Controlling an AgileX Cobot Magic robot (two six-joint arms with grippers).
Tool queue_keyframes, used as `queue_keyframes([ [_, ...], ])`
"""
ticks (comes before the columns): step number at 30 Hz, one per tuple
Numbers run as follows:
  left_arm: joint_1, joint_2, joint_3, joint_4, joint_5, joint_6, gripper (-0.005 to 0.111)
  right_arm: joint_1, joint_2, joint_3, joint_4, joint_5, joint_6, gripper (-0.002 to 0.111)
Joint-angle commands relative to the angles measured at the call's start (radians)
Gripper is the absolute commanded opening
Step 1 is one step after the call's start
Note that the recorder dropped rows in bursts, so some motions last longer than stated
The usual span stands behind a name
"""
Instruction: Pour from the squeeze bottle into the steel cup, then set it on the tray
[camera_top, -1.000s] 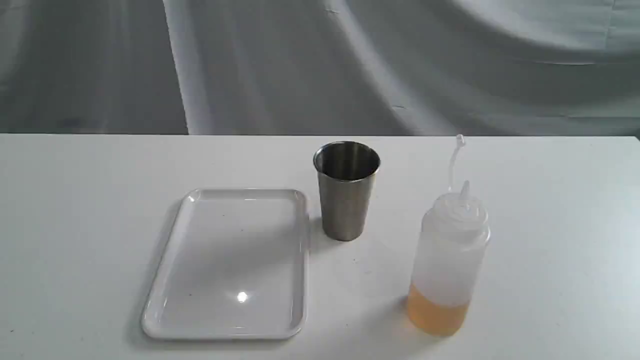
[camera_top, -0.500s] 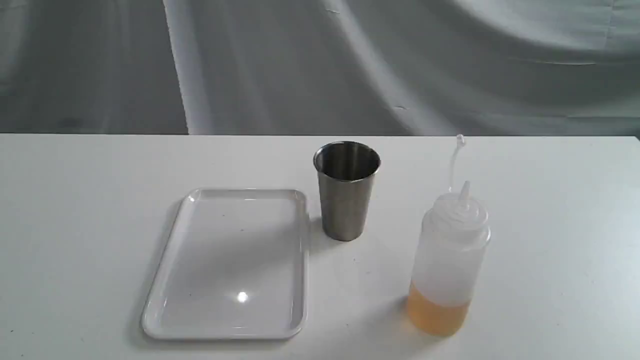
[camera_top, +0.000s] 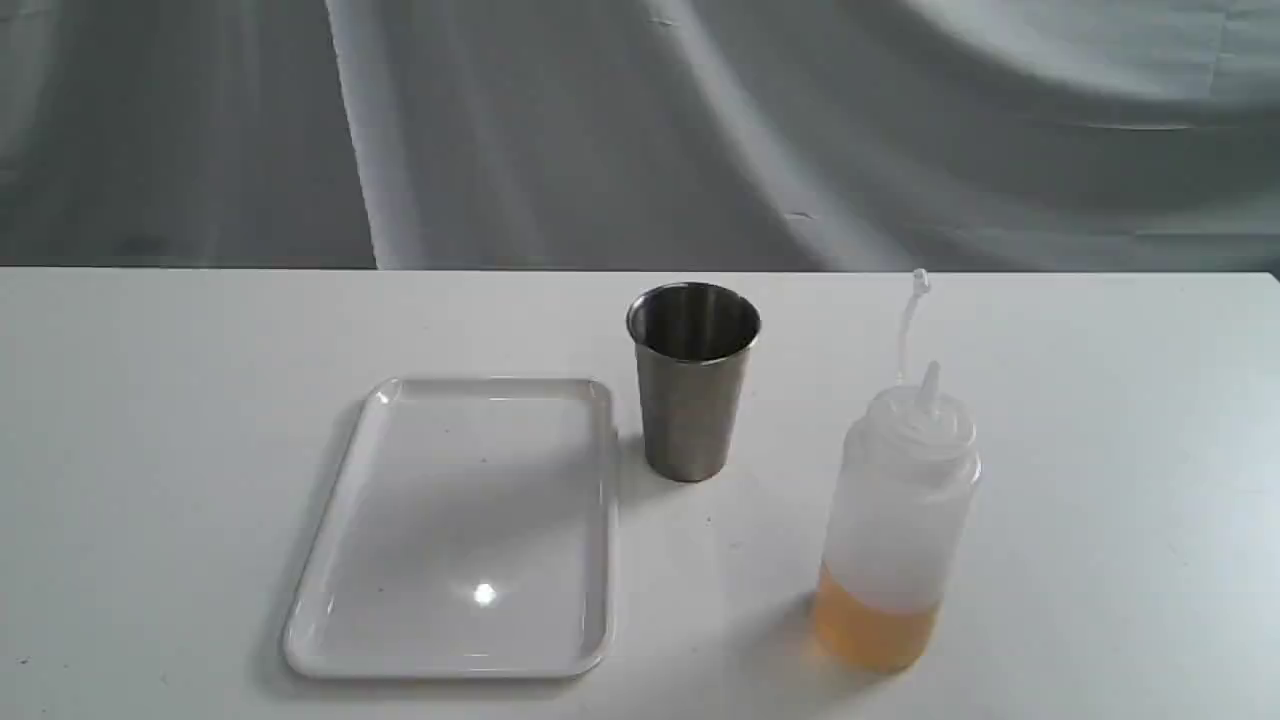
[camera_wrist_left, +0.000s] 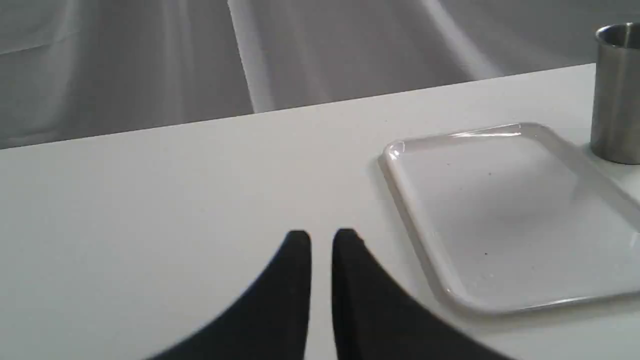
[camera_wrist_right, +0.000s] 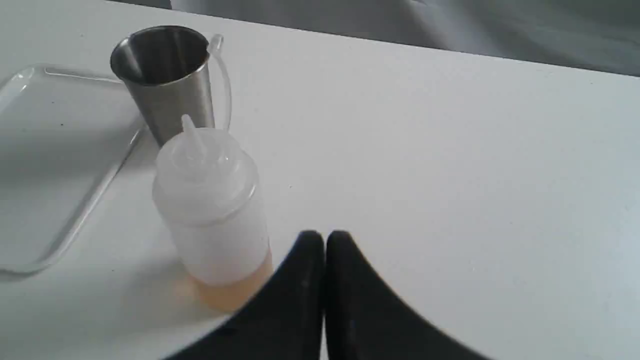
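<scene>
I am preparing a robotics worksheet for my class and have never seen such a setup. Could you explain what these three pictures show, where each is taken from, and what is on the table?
This is a robot with two arms, each ending in a two-fingered hand. One picture comes from a camera off the arms, looking over the white table. The other two come from cameras on the wrists: the black shapes there are the left hand and the right hand. Both are closed, the left with a slim gap, and hold nothing. On the table stand a steel cup and a squeeze bottle with amber liquid at its bottom; a white tray lies flat beside the cup.
</scene>
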Motion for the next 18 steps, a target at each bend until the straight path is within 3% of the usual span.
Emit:
queue_keyframes([
  [1, -0.003, -0.005, 0.004, 0.001, -0.007, -0.002, 0.008, 0.021, 0.065, -0.016, -0.009, -0.046, 0.006, 0.0],
  [9, -0.003, -0.005, 0.004, 0.001, -0.007, -0.002, 0.008, 0.205, 0.164, -0.016, -0.013, -0.155, 0.006, 0.0],
  [18, -0.003, -0.005, 0.004, 0.001, -0.007, -0.002, 0.008, 0.252, 0.258, 0.025, 0.002, -0.217, 0.006, 0.0],
])
